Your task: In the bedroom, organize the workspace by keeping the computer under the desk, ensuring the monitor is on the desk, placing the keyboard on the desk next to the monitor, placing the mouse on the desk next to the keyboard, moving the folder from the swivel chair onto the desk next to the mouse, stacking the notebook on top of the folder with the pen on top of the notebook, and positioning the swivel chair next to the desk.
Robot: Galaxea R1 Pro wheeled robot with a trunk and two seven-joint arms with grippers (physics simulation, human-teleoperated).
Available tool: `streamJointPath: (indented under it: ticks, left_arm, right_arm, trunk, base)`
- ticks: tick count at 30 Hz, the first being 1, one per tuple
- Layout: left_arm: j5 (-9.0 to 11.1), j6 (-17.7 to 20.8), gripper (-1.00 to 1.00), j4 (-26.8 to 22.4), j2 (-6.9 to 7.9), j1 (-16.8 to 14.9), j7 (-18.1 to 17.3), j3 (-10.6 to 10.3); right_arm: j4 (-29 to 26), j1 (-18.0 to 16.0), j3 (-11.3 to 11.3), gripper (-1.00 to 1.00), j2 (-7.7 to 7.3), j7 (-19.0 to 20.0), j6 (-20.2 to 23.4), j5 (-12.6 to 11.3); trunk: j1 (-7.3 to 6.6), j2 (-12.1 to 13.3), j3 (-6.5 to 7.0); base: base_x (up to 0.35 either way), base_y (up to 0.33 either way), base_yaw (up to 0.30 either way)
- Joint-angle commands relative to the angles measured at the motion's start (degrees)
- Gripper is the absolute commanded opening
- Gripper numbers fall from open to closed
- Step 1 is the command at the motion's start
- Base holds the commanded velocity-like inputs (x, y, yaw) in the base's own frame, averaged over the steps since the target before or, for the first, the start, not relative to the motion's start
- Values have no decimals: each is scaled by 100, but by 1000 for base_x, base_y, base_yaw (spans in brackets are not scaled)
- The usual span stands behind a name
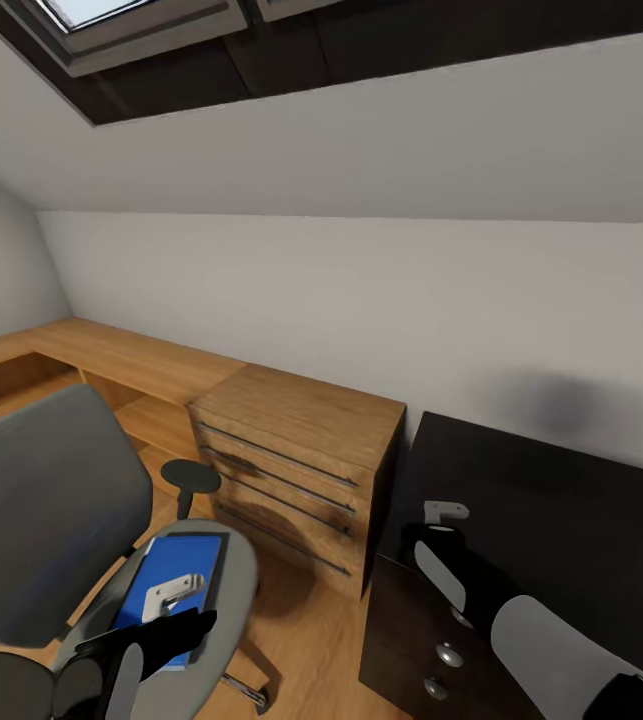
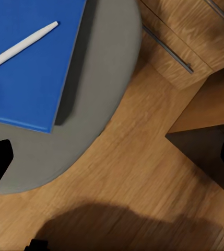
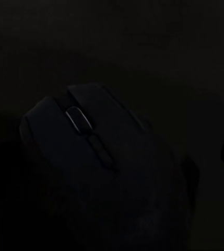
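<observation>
The grey swivel chair (image 1: 46, 510) stands at the lower left with the blue folder (image 1: 176, 570) flat on its seat (image 2: 98, 78). A white pen (image 2: 23, 46) lies on the folder (image 2: 31, 78). My left gripper (image 1: 196, 625) (image 2: 112, 162) hovers open over the seat's front edge, beside the folder's near end. Over the black desk (image 1: 561, 520), my right gripper (image 1: 431, 535) (image 3: 112, 157) is open just above the black mouse (image 3: 98, 157). The mouse rests on the dark desk top. The computer, monitor, keyboard and notebook are out of view.
A light wooden drawer chest (image 1: 301, 460) stands between the chair and the desk. The desk's black drawer unit (image 1: 431, 640) is below my right arm. A low wooden bench (image 1: 111, 360) runs along the sloped white wall. Wooden floor (image 2: 143, 178) shows between chair and chest.
</observation>
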Motion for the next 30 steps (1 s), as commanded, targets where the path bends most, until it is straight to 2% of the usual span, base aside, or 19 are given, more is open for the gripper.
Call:
streamJointPath:
  ticks: [1,8,9,30]
  left_arm:
    - [57,28,100,-6,-4,-5,32,12]
    - [57,28,100,-6,-3,-5,31,14]
    - [57,28,100,-6,-4,-5,31,14]
    - [41,24,100,34,11,-5,32,21]
  right_arm:
    - [87,-2,47,100,-9,-31,62,-95]
    - [87,-2,47,100,-8,-26,82,-93]
    - [87,-2,47,-100,-8,-25,83,-93]
    - [36,-2,73,-100,1,-22,79,-93]
  trunk:
    - [1,-3,-8]
    - [1,-3,-8]
    - [1,-3,-8]
    - [1,-3,-8]
  base:
    - [0,0,0]
    - [0,0,0]
    - [0,0,0]
    - [0,0,0]
